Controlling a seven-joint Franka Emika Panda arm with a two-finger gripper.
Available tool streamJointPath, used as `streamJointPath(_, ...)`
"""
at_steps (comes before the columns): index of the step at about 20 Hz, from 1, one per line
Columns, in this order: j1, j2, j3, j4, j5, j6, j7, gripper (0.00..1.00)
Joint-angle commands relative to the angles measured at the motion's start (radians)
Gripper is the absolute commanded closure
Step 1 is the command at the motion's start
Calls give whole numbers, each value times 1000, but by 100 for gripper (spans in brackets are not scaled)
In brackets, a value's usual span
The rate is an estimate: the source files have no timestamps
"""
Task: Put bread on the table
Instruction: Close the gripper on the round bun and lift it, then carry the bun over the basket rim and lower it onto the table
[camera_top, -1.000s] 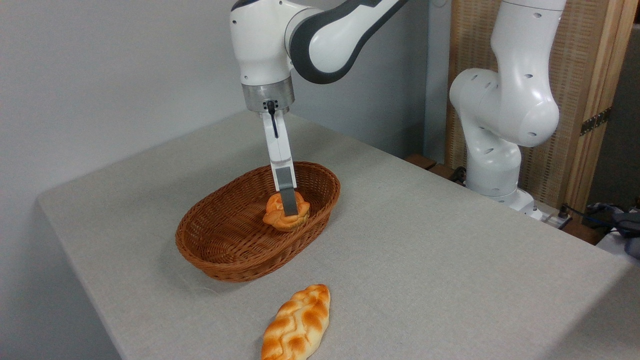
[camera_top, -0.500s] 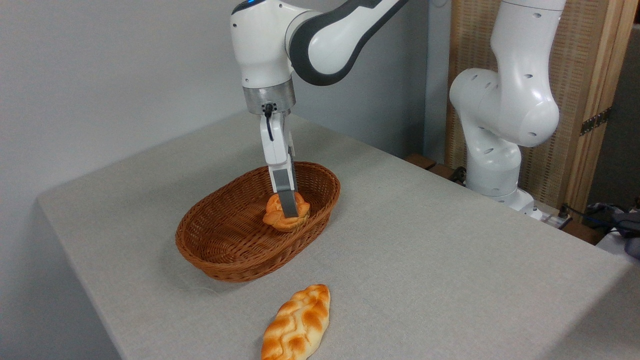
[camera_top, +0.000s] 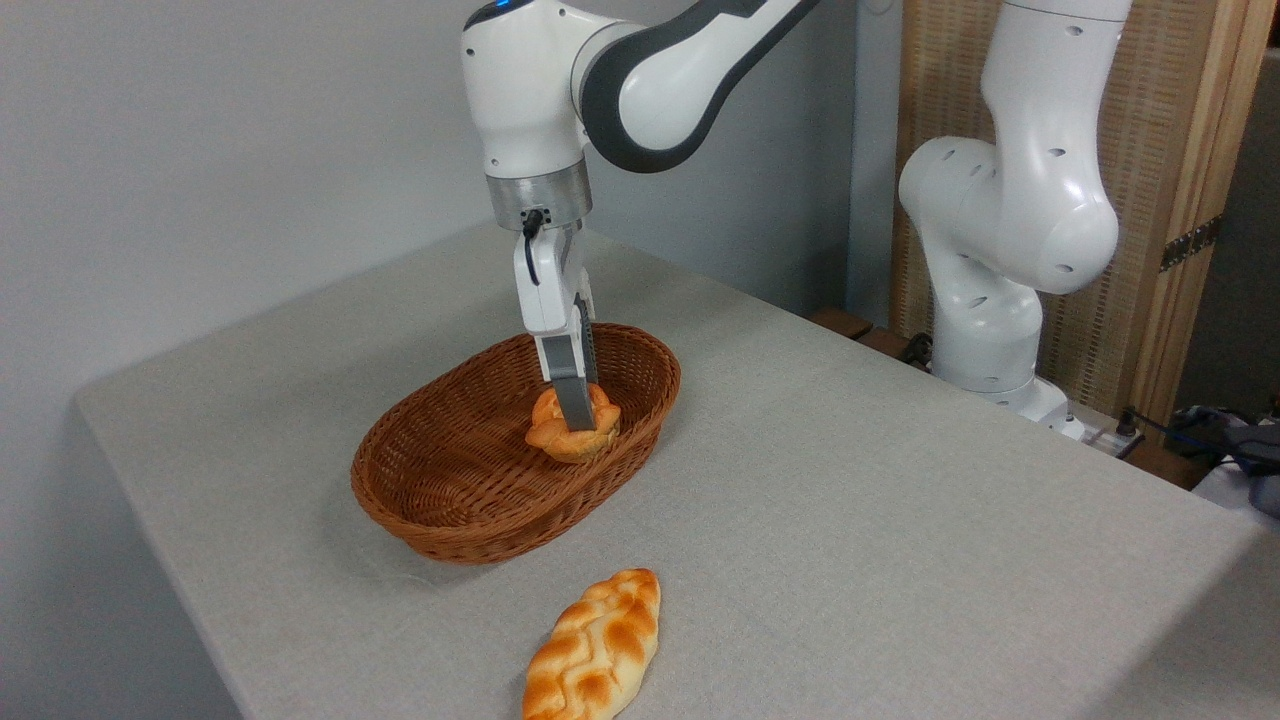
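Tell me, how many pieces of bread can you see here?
2. A small round bun sits inside the wicker basket, with the robot's pincer around it. A long braided loaf lies on the table in front of the basket. None seems fully hidden.

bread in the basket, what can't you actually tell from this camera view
- Bread: its middle is covered by the near finger of the gripper.
- Far finger: its tip is hidden behind the near one, so whether the jaws have closed on the bread cannot be told.
- Basket: the floor under the bread is hidden by the near wall and the bread, so contact is unclear.
- Braided loaf: lower end cut off by the picture's bottom edge.
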Motion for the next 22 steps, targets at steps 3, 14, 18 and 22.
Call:
streamJointPath(3, -4, -7, 15, -14, 1, 14, 49, 70)
streamJointPath(14, -1, -38, 53, 3, -66, -3, 47, 76)
streamJointPath(18, -1, -39, 89, 64, -98, -93, 50, 81)
streamJointPath(22, -1, -47, 142, 127, -100, -182, 53, 82)
